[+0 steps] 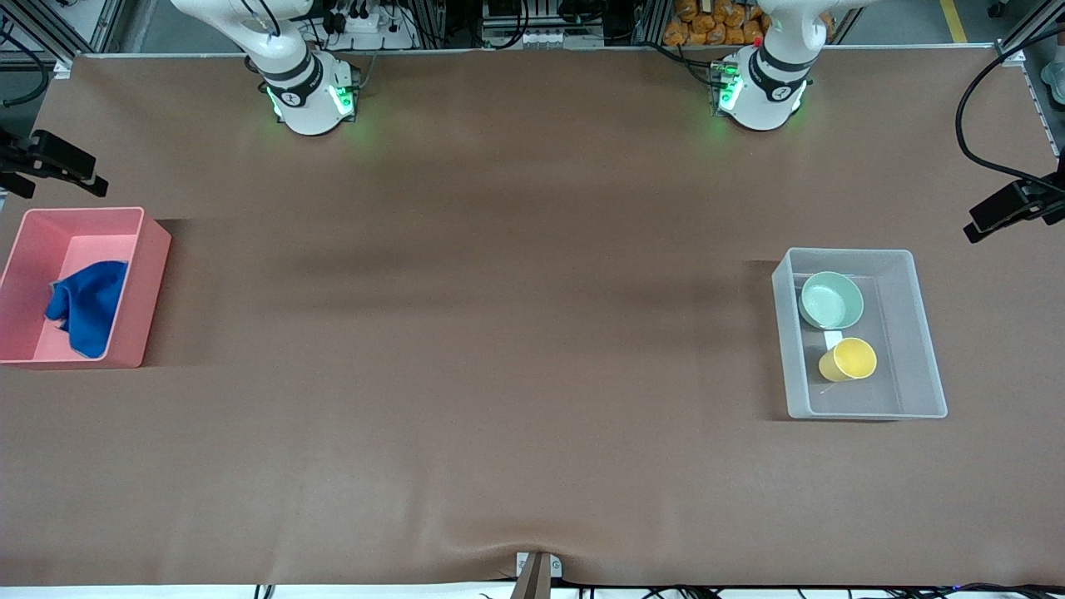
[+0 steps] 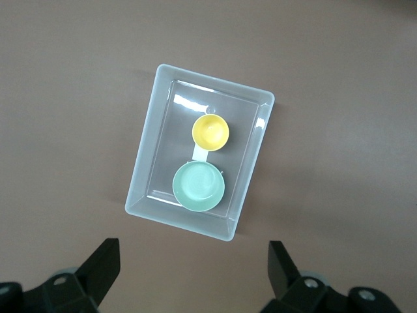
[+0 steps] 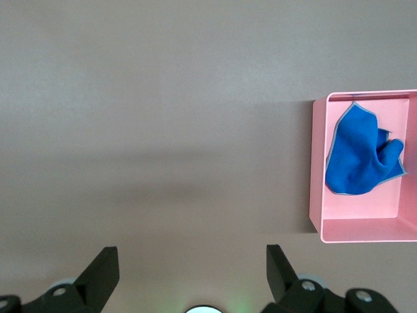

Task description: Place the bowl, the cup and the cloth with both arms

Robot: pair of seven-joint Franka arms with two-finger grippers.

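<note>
Both grippers hang high w/ fingers open, left gripper [image 2: 189, 274] over clear bin [image 1: 925, 333] holding bowl [image 1: 831, 299] & cup [image 1: 849, 360], right gripper [image 3: 189, 274] over bare worktop [image 1: 499, 333], cloth [image 1: 87, 304] in pink bin [image 1: 148, 283]; risk: cup stands upright beside bowl, so fingers could nudge either.

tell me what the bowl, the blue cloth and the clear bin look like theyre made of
Bowl: probably glazed ceramic or hard plastic, given its glossy mint surface with highlights.
Cloth: soft woven fabric, matte, crumpled in folds with a thin grey stitched edge.
Clear bin: translucent plastic, smooth, since the table shows faintly through its walls.
</note>
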